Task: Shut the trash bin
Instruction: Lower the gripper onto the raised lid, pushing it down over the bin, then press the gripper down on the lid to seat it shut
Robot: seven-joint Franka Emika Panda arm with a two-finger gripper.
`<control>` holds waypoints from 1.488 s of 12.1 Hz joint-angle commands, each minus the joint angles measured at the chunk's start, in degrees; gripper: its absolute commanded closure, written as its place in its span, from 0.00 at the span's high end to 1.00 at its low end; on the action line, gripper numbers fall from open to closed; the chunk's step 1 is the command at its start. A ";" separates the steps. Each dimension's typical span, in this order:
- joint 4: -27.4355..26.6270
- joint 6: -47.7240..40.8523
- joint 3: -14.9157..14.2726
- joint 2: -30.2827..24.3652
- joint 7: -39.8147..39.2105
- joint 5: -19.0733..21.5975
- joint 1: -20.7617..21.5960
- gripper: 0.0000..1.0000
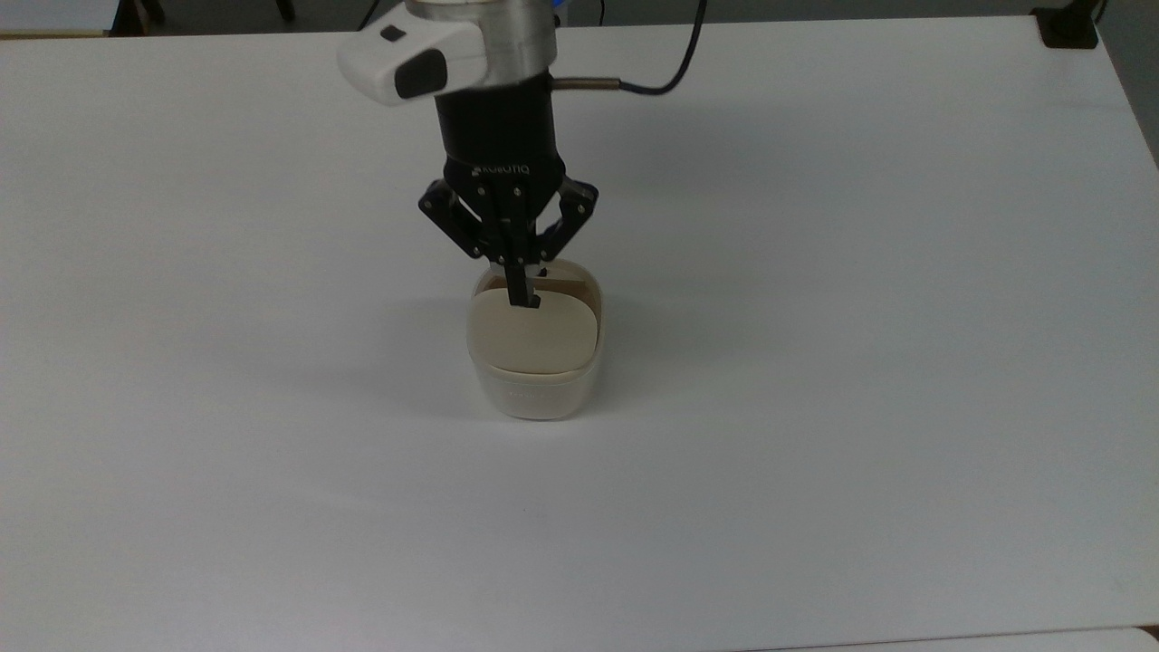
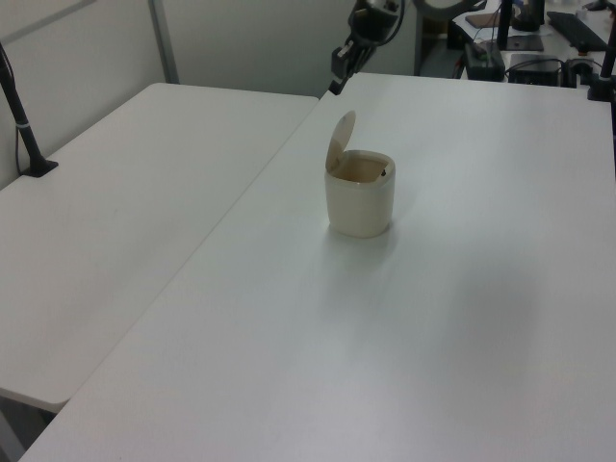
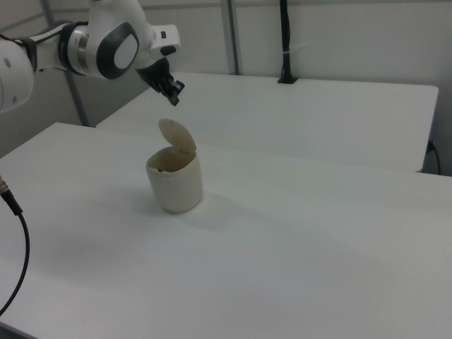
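Trash bin [image 1: 534, 385] upright mid-table [image 1: 860, 362], lid [image 1: 532, 333] raised, hinged at top view's 6 o'clock, opening toward 12; gripper [image 1: 521, 294] above lid's free edge, fingers pinched together, holding nothing.

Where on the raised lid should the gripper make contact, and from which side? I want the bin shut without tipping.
Contact the lid near its free top edge, from above, on its outer face. It stands nearly upright, hinged at the bin rim.

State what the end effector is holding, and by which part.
Nothing. The end effector hangs above the trash bin, clear of its raised lid.
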 commanded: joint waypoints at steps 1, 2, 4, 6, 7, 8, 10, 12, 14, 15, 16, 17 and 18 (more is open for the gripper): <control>2.54 1.04 -0.62 3.25 2.15 -2.53 1.11 0.00; 2.45 0.17 -0.62 3.16 1.54 -4.01 1.12 0.00; 2.19 -7.26 -0.53 2.81 -1.43 -6.40 1.12 0.00; 2.19 -12.48 -0.53 2.64 -4.18 -5.79 1.12 0.00; 2.19 -13.72 -0.53 2.55 -4.27 -5.70 1.12 0.00; 2.10 -14.68 -0.44 2.55 -4.27 -5.70 1.20 0.00; 1.58 -16.88 0.08 2.64 -5.40 -5.78 1.20 0.00; -0.70 -17.33 0.52 2.72 -5.94 -5.87 1.38 0.00; -2.11 -17.33 0.61 2.99 -5.94 -6.05 2.08 0.00; -2.99 -17.24 0.61 3.25 -6.03 -6.14 2.08 0.00; -3.69 -17.16 0.61 3.51 -6.11 -6.31 2.08 0.00; -4.05 -16.98 0.70 3.60 -6.11 -6.40 2.08 0.00; -4.14 -16.98 0.70 3.60 -6.11 -6.40 2.08 0.00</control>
